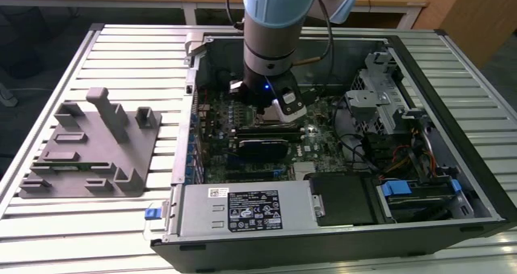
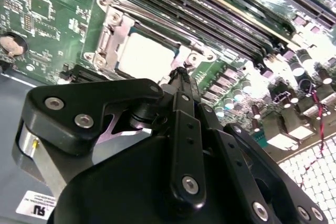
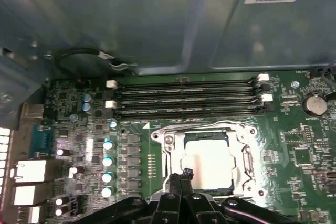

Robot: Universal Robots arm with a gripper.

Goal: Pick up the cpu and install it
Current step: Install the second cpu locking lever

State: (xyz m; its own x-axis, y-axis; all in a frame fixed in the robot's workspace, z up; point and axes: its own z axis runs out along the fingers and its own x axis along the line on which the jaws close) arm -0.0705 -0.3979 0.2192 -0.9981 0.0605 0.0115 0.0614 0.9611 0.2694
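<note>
The cpu is a shiny silver square lying flat inside the metal socket frame on the green motherboard; the second wrist view shows the cpu seated the same way. My gripper hovers just above the socket's edge, fingers shut together with nothing between them. In the second wrist view the black fingertips point at the rim of the socket frame. In the exterior view the arm reaches down into the open computer case, with the gripper over the middle of the board.
Memory slots run beside the socket, toward the grey case wall. Capacitors stand on the other side. A power supply, drive cage and cables crowd the case. A grey fixture sits on the table at the exterior view's left.
</note>
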